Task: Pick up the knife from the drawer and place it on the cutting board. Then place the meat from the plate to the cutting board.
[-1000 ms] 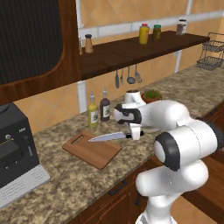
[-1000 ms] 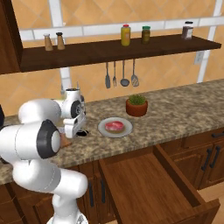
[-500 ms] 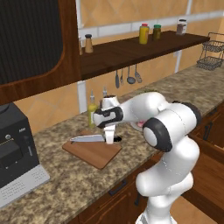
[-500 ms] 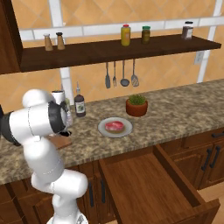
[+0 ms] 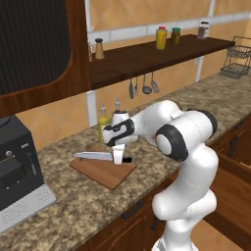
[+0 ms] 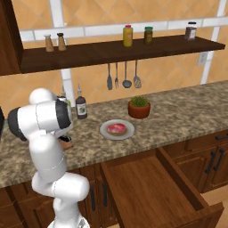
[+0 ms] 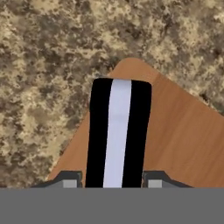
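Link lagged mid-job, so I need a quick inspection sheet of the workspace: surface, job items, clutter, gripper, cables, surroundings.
Surface: speckled granite counter.
Knife: held over the cutting board, blade pointing left.
Meat: on the plate, untouched.
Drawer: pulled open.
Clutter: two bottles behind the board, potted plant beside the plate.
Gripper: fingers shut on the knife handle.
Cables: nothing seen.
Surroundings: black appliance at left, shelf with jars, utensils hanging below it.
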